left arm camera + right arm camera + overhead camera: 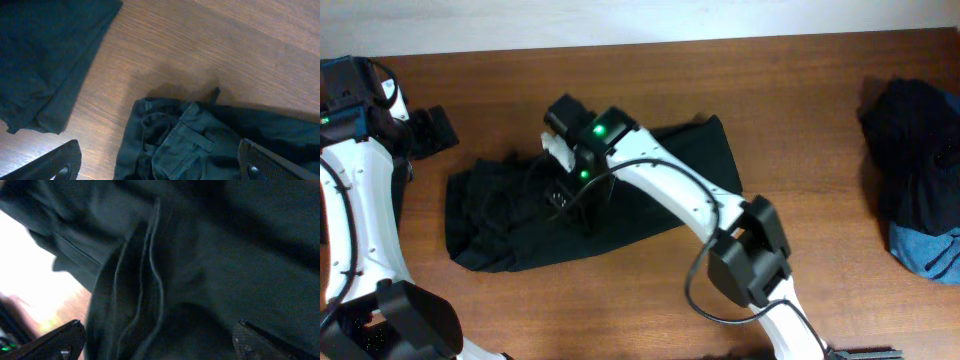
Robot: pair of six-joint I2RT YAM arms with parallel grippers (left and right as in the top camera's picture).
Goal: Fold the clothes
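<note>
A long pair of black trousers (650, 195) lies folded across the middle of the table. My right gripper (570, 205) hovers low over their left half. In the right wrist view it is open (160, 347), its fingers (55, 342) wide apart above creased black cloth (200, 265) with a raised seam. My left gripper (435, 130) stays at the far left, apart from the trousers. It is open too (160, 172), looking down on a flapped pocket (185, 145) of the trousers. More clothes lie in a pile at the right edge, black fabric (915, 150) over a blue piece (930, 252).
In the left wrist view a second stretch of folded black fabric (45, 60) lies at the top left, with bare wood (200, 55) between it and the pocket. The right arm's elbow (750, 250) stands over the front centre of the wooden table (800, 110).
</note>
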